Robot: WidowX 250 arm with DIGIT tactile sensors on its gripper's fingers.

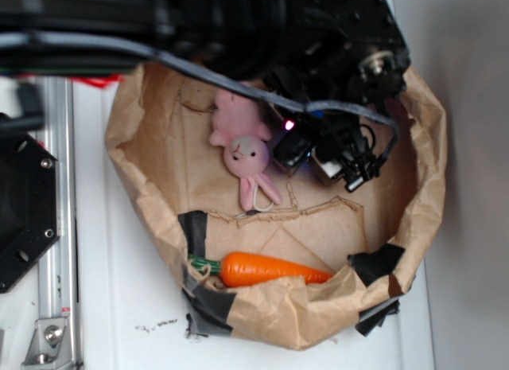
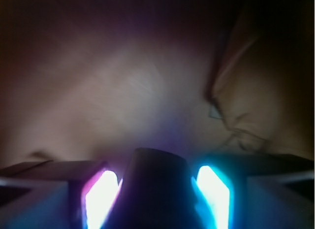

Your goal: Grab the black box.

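In your exterior view the arm point(image 1: 238, 20) came in from the top and reached down into the brown paper bag point(image 1: 143, 139), w/ the gripper point(image 1: 306, 151) low over the bag floor, just right of the pink plush bunny point(image 1: 242, 147). A glossy black shape sat right under the gripper head, by a small pink light; that looked like the black box point(image 1: 293, 149), but the arm hid most of it. The orange carrot point(image 1: 270, 269) lay near the bag's lower wall, well apart from the gripper. Black tape strips point(image 1: 378, 262) patched the bag rim. A black hexagonal plate point(image 1: 24, 207) w/ screws sat outside the bag at left, beside a metal rail point(image 1: 57, 211).

Your wrist view gave what the exterior couldn't: the black box point(image 2: 155, 189) sat dark and rounded between the two fingers point(image 2: 101, 199), one pad glowing pink-white, the other cyan. The pads flanked it close on both sides and looked pinched onto it. Beyond it you only got blurry brown paper and a crease at right. Bunny, carrot and plate didn't show there at all.
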